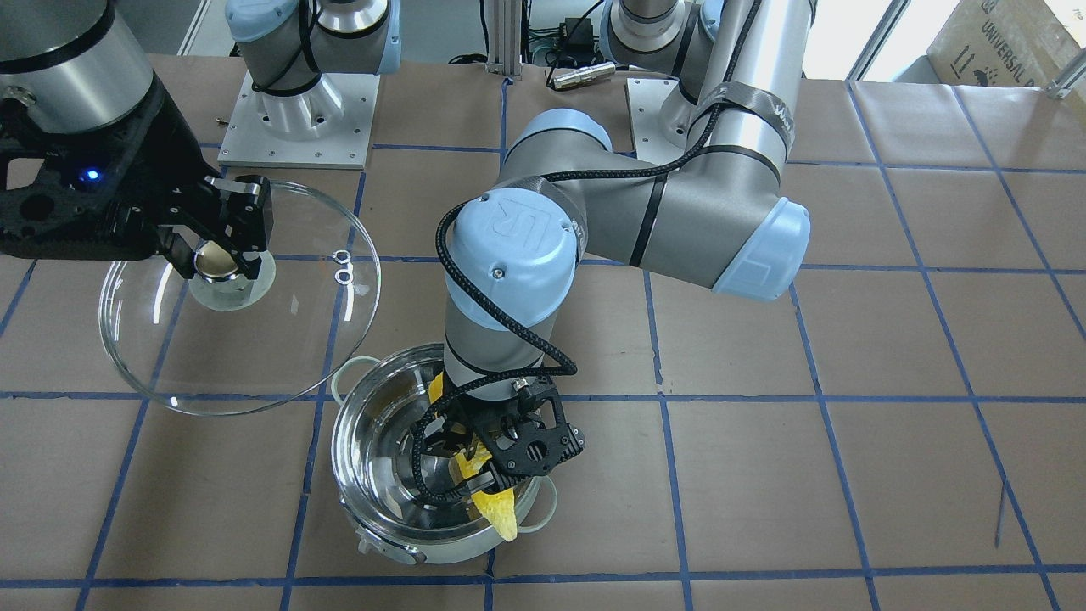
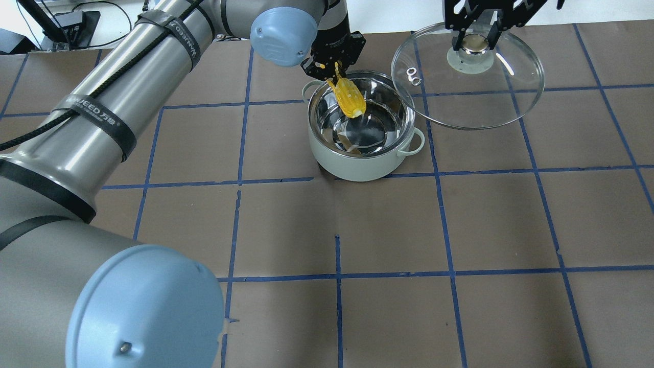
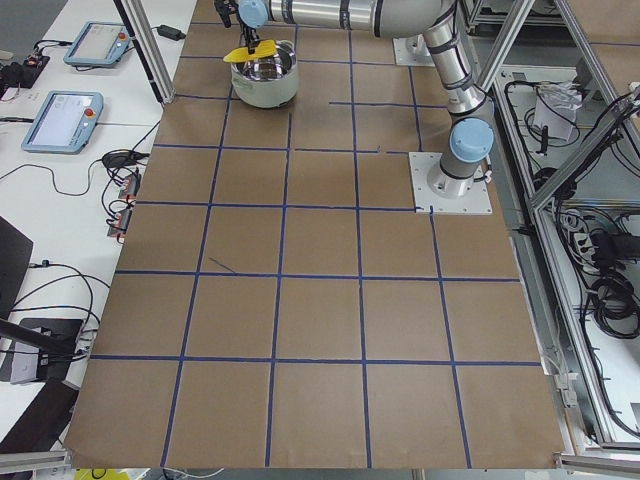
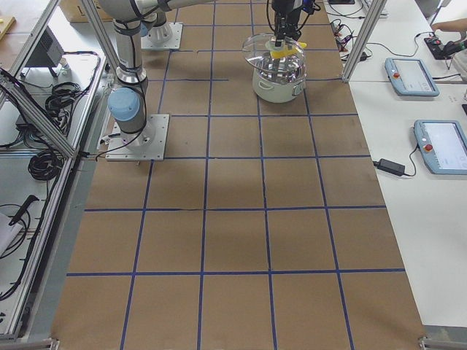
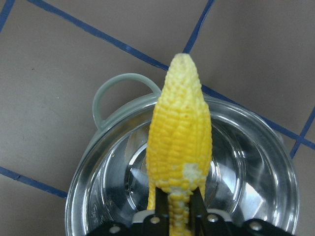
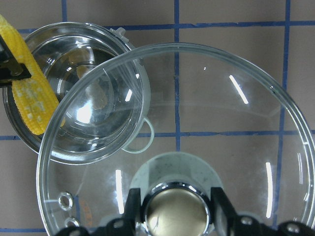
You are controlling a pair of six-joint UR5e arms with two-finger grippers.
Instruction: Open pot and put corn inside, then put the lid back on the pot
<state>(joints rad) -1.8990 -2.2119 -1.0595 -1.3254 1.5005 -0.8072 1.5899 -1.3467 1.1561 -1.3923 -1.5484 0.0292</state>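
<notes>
Brown-paper table (image 2: 357, 230), blue tape grid. Pot (image 2: 357, 166) open, far centre. Right gripper (image 2: 472, 41) pinches knob of lid (image 2: 475, 105), held up right of pot. Left gripper (image 2: 334, 69) clamps corn (image 2: 351, 99) by its middle, over pot mouth, unreleased. Remaining: drop corn, re-lid.

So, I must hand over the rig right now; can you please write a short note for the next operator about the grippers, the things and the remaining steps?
Left gripper: jaws shut on the middle of the corn, which is tilted over the open pot and not released.
Right gripper: jaws shut on the knob of the lid, which is held in the air beside the pot, on the robot's right.
Done: pot opened, corn picked up.
Left: release the corn inside the pot, pull the left arm clear, set the lid back on.
</notes>
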